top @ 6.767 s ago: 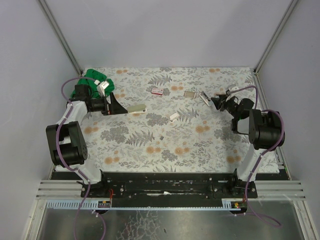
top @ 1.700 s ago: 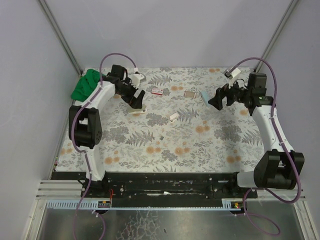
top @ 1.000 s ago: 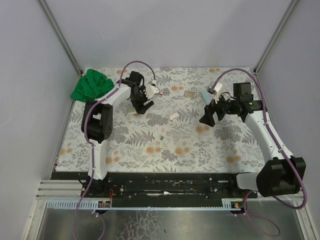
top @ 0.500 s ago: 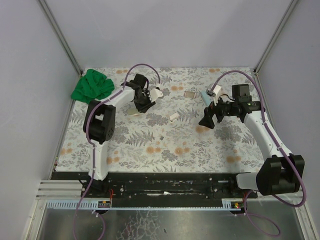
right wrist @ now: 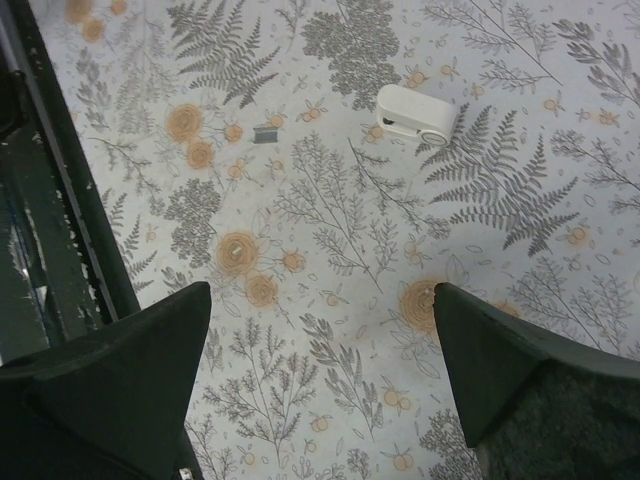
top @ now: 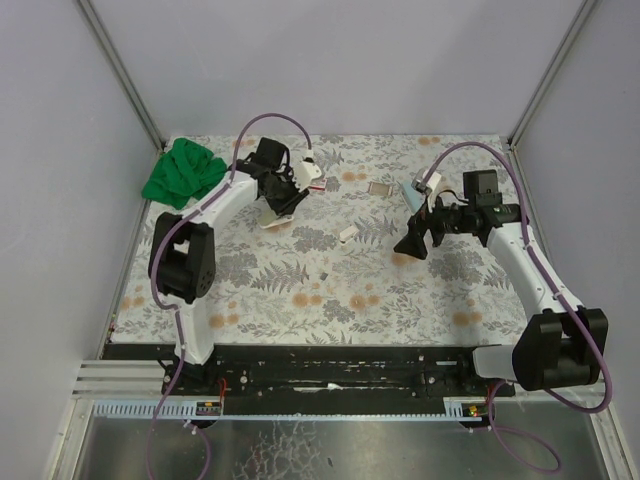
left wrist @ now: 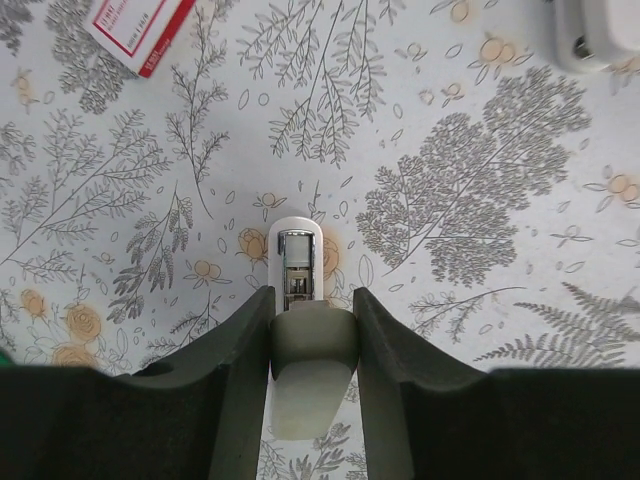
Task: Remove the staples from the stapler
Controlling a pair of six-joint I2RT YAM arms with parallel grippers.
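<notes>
The off-white plastic stapler point(left wrist: 310, 350) is held by the left gripper over the floral-patterned table cover point(top: 300, 300) in the far-left part of the work area, just beside the crumpled green cloth's point(top: 183, 172) side of the table but apart from the cloth itself. The left gripper point(left wrist: 311, 296) is positioned over the stapler, and its two dark fingers point(left wrist: 240, 370) are pressed against the stapler's opposite long sides, so the body fills the gap between them. In the left wrist view the rounded front end of the stapler projects beyond the fingertips and shows a narrow metal-lined slot on its upper face. In the top external view the stapler point(top: 272, 217) is held in the left gripper point(top: 283, 196). A red-and-white cardboard box point(left wrist: 137, 28) lies beyond the stapler's front end, well apart from it. The right gripper point(right wrist: 322, 290) hovers over the right-centre of the table with its fingers spread wide and nothing between them; the top external view places it point(top: 410, 243) well apart from the stapler. Below and ahead of the right gripper, a small white plastic block point(right wrist: 415, 112) rests on the table cover, and a short grey metal strip point(right wrist: 268, 131) lies near it, not touching it. Both items also appear near the table centre in the top external view.
</notes>
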